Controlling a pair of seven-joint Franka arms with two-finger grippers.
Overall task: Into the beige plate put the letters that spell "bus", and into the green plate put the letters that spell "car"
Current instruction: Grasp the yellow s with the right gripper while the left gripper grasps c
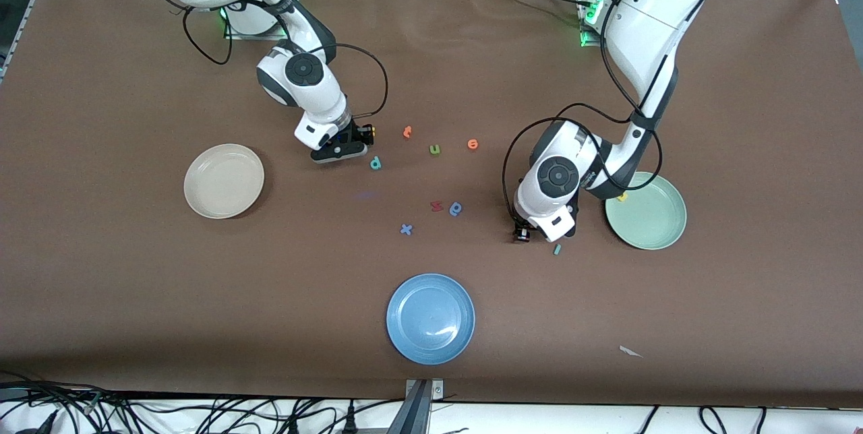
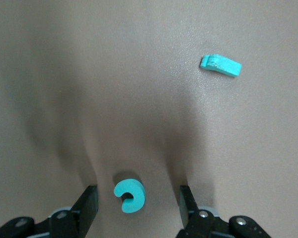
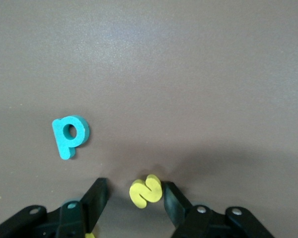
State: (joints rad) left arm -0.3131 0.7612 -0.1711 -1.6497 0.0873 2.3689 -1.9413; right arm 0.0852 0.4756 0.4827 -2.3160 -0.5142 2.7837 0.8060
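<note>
In the left wrist view a teal "c" (image 2: 129,195) lies flat on the table between the open fingers (image 2: 88,206) of my left gripper (image 2: 138,201), touching neither. The teal "r" (image 2: 220,65) lies apart from it. That gripper (image 1: 539,232) is low beside the green plate (image 1: 657,232), which holds a yellow letter (image 1: 621,197). My right gripper (image 3: 135,196) is open around a yellow "s" (image 3: 146,190), and one finger (image 3: 172,198) touches it. The teal "d" (image 3: 69,135) lies close by. The right gripper (image 1: 340,149) is low between the beige plate (image 1: 224,180) and the "d" (image 1: 375,163).
A blue plate (image 1: 431,318) sits near the front camera. Mid-table lie two orange letters (image 1: 407,131) (image 1: 472,144), a green "u" (image 1: 435,149), a red letter (image 1: 436,205), a darker blue looped letter (image 1: 456,208) and a blue "x" (image 1: 406,229). The "r" (image 1: 557,249) lies by the left gripper.
</note>
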